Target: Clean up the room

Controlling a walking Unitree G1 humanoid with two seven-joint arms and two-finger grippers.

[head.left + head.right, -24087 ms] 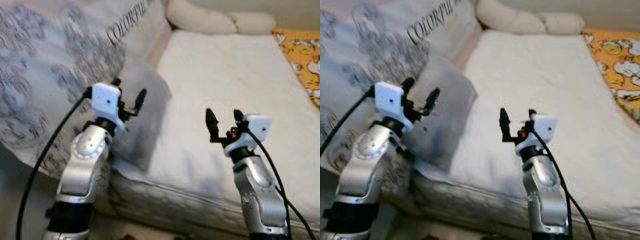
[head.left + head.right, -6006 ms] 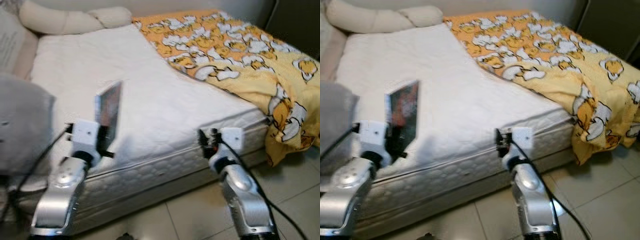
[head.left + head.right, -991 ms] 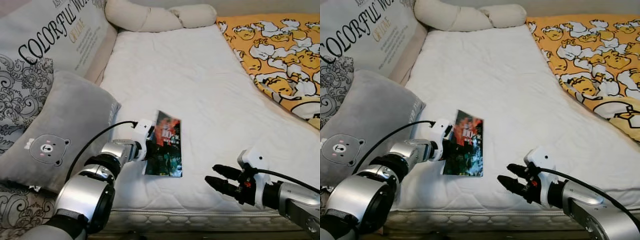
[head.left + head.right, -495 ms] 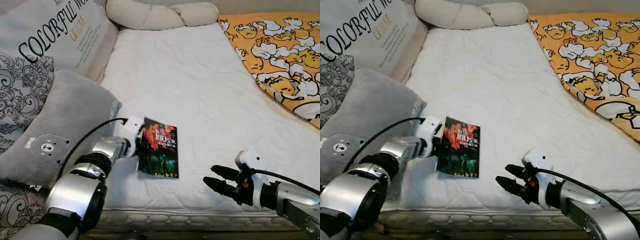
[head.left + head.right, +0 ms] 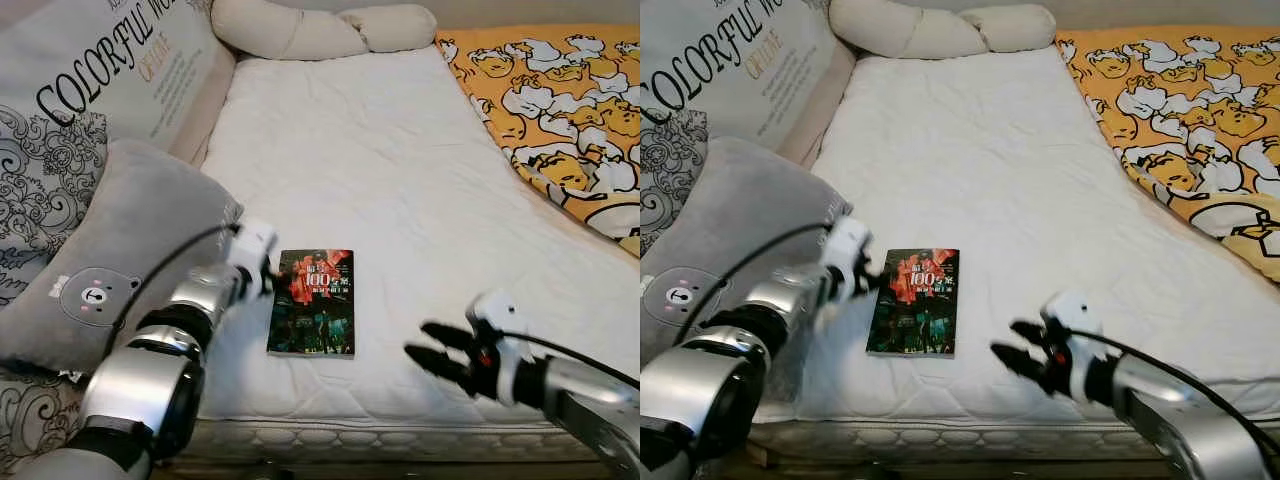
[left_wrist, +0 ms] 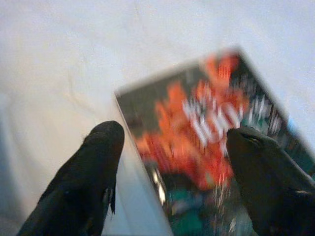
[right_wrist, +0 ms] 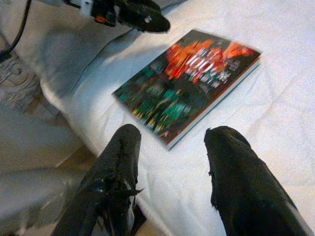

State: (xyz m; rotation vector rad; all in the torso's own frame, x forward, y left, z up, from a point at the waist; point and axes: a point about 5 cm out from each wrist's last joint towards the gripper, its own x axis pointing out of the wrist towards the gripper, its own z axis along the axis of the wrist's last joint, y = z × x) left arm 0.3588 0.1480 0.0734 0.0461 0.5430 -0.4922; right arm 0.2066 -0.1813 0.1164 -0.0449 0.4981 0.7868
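- Fingers of my left gripper (image 5: 272, 272) are spread apart in the left eye view, empty, just left of the book (image 5: 313, 301); the book lies flat on the white mattress (image 5: 350, 150), near its front edge, right of the grey bear pillow (image 5: 100, 260).
- Right eye view: my right gripper (image 5: 1015, 345) hovers low to the book's right, fingers parted, holding nothing; the yellow duck blanket (image 5: 1185, 110) covers the far right.
- Left wrist view: both fingertips (image 6: 106, 147) straddle the book's blurred corner.
- Right wrist view: the book's red-and-green cover lies beyond my spread fingers (image 7: 123, 162).
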